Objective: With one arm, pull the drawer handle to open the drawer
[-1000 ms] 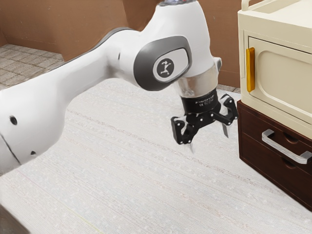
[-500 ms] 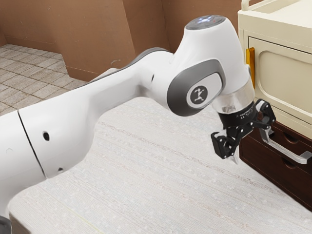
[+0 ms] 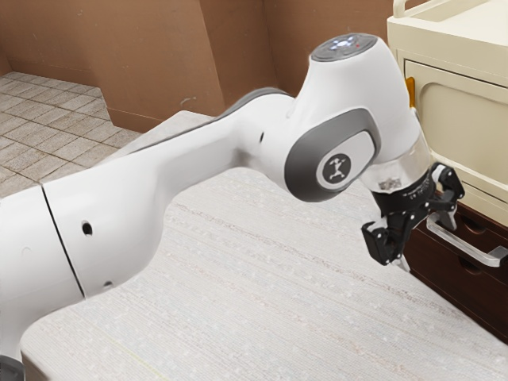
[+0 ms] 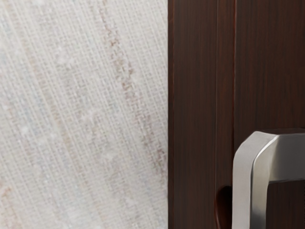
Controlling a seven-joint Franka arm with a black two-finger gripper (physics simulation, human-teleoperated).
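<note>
Well, at the exterior view's right, the gripper (image 3: pixel 429 249) is open, its two fingers spread wide near the far end of the silver handle (image 3: pixel 468 248); whether they touch, I cannot tell. That handle sits on the dark drawer unit (image 3: pixel 446 275), right of the pale surface (image 3: pixel 278 294)

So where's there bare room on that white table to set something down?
The widest bare patch of the white table lies between the robot arm and the dark brown drawers, toward the exterior view's bottom. It is crowded where the black gripper hangs close to the silver handle.
</note>
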